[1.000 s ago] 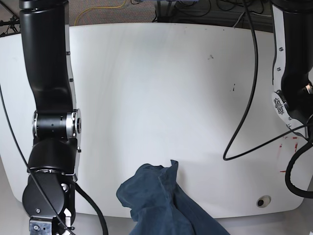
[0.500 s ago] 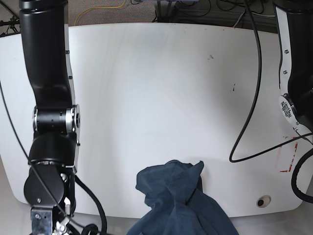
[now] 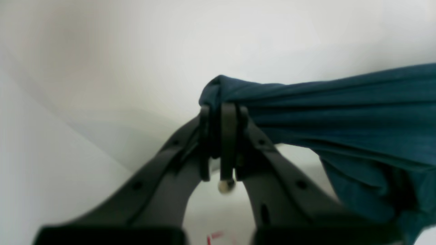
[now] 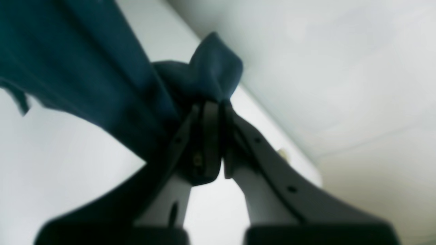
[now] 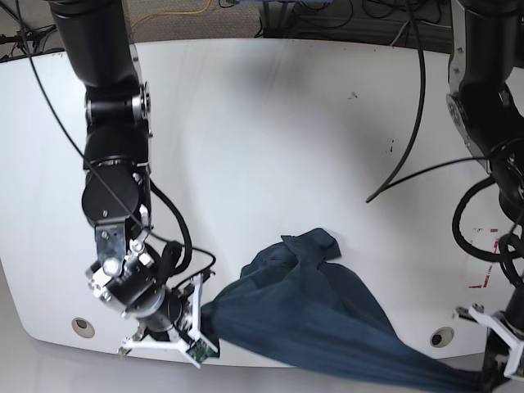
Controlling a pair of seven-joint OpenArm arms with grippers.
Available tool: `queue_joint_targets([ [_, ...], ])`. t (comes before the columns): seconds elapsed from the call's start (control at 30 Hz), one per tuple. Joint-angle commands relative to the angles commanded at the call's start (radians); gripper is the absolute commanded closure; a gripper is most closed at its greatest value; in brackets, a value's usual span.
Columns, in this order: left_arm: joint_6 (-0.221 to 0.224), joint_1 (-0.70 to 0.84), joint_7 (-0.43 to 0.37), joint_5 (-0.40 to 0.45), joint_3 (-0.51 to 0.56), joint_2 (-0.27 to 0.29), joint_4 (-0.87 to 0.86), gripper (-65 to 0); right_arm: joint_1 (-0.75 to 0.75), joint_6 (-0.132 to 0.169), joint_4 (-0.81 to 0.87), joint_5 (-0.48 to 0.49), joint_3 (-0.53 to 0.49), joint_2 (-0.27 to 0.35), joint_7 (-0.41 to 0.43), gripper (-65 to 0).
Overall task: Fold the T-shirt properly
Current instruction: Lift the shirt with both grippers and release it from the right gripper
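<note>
The dark navy T-shirt [image 5: 327, 319] hangs stretched between my two grippers over the table's near edge, and a bunched part [image 5: 309, 246] rests on the white table [image 5: 270, 139]. At the lower left of the base view my right gripper [image 5: 200, 326] is shut on one end of the cloth. My left gripper [image 5: 481, 379] pinches the other end at the lower right corner. In the left wrist view the left gripper [image 3: 221, 107] clamps a fold of the T-shirt [image 3: 340, 112]. The right wrist view has the right gripper [image 4: 211, 107] shut on the T-shirt [image 4: 85, 68].
A black cable [image 5: 413, 155] loops over the table's right side. Red marks [image 5: 485, 258] lie near the right edge. Round holes sit in the table at the near right [image 5: 442, 336] and near left [image 5: 81, 326]. More cables lie on the floor behind the table.
Both arms have swung so their grippers show in the base view. The T-shirt has been drawn further onto the table and pulled wide between the two grippers.
</note>
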Motion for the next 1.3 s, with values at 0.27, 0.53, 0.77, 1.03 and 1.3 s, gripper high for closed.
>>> queue_joint_targets([
  [0.27,-0.043,0.253,0.000,-0.003,-0.049,0.000,0.052,0.0,-0.218,0.000,0.081,-0.003,0.048,-0.071,0.020,0.0],
  [0.53,-0.167,0.491,0.000,-0.002,-0.193,0.000,0.055,0.0,-0.390,0.000,0.127,-0.002,0.074,-0.109,0.020,0.0],
  [0.77,-0.226,0.701,0.000,0.000,-0.354,-0.002,0.054,0.0,-0.554,-0.005,0.186,-0.002,0.074,-0.135,0.020,0.0],
  [1.03,-0.226,0.845,0.000,0.005,-0.437,-0.005,0.054,0.0,-0.667,-0.006,0.190,-0.002,0.074,-0.183,0.021,0.0],
  [1.3,-0.226,0.957,0.000,0.006,-0.489,-0.006,0.052,0.0,-0.746,-0.008,0.189,0.008,0.074,-0.196,0.020,-10.3],
])
